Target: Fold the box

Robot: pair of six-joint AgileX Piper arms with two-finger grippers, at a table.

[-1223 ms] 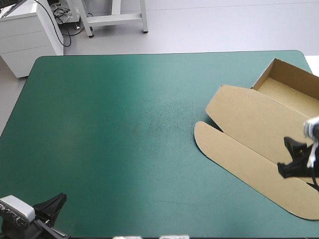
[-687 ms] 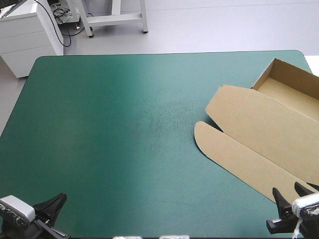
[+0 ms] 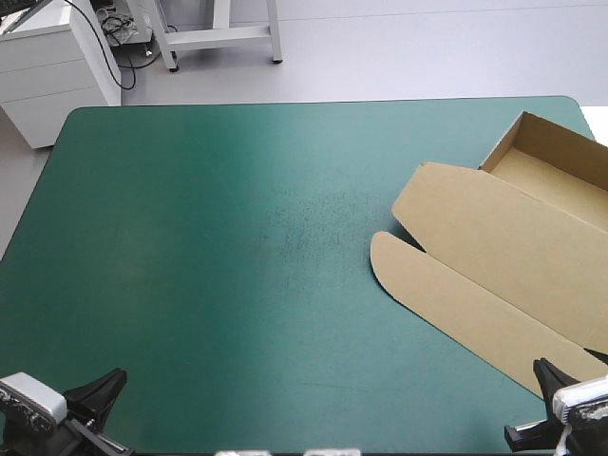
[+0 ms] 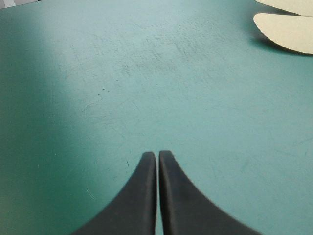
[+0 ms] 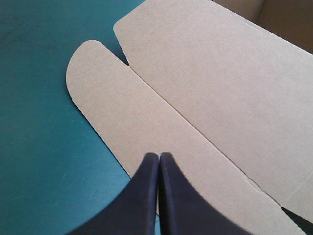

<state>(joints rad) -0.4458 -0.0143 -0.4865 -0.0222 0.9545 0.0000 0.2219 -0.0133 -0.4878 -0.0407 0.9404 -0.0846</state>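
Note:
The brown box point(image 3: 494, 256) lies at the table's right side as an open tray with raised walls at the far right point(image 3: 551, 152) and its lid spread flat toward the middle. My right gripper point(image 3: 543, 404) is shut and empty at the near right corner, just off the lid's front flap point(image 5: 146, 127), which lies ahead of its black fingers point(image 5: 159, 196). My left gripper point(image 3: 100, 394) sits at the near left corner, its fingers point(image 4: 157, 196) shut over bare teal-green cover. The box's rounded flap tip point(image 4: 288, 32) shows far ahead of it.
The teal-green table point(image 3: 237, 247) stretches wide to the left of the box. A white cabinet point(image 3: 57, 66) and a white frame's legs point(image 3: 218, 38) stand on the floor beyond the far edge.
My right gripper drew back from over the lid to the near right corner and went from open to shut. The box and the left gripper stayed put.

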